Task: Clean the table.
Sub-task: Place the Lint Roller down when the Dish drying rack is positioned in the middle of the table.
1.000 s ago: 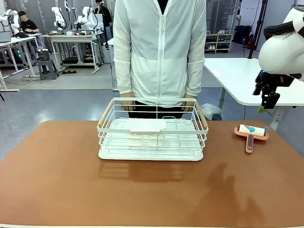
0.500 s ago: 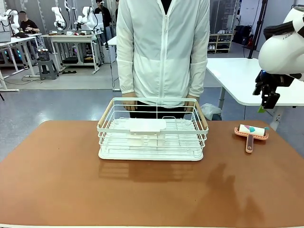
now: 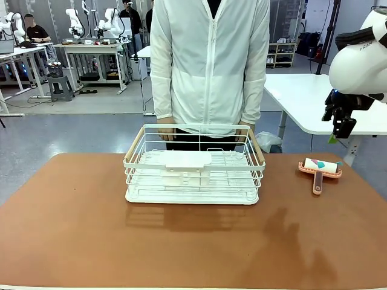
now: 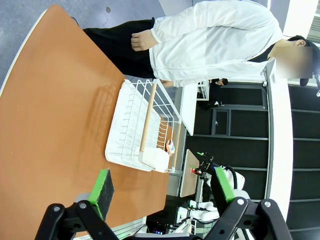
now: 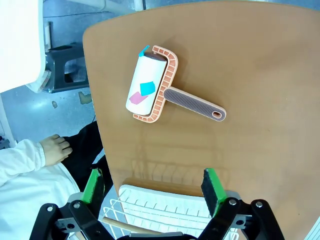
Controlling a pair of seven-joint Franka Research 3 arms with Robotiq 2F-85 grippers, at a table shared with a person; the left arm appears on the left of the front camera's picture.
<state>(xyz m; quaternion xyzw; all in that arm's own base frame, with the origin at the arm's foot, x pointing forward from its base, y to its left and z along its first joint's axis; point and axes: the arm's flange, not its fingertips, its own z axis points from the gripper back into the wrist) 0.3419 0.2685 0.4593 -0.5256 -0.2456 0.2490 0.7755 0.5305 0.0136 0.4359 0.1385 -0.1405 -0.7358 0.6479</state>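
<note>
1. The wide bench with the smooth, matte reddish-brown top and thin pale edge [image 3: 72, 223] spread across the whole near field, between the robot and a person in a white zip jacket [image 3: 208, 66] who stood at its far side.
2. On it sat a white wire dish rack with pale wooden side rails [image 3: 195, 164] near the far middle, and well apart to the robot's right lay a salmon-pink lint roller with a white roll and ribbed handle [image 3: 318, 170].
3. The right gripper [image 5: 152, 186] hung high above the roller, its green-padded fingers [image 5: 211, 187] spread wide and holding nothing.
4. The left gripper [image 4: 162, 190] likewise had its fingers [image 4: 102, 186] spread and empty, off above the bench's left end.
5. The bench top itself looked stiff, flat and unmoving, a surface to be wiped or rolled over, not lifted.
6. The roller looked light and rigid; its straight ribbed handle seemed the sound place to pinch, crosswise, leaving the sticky roll free.
7. The rack looked light but bulky, its thin wires likely to slip between narrow fingers.
</note>
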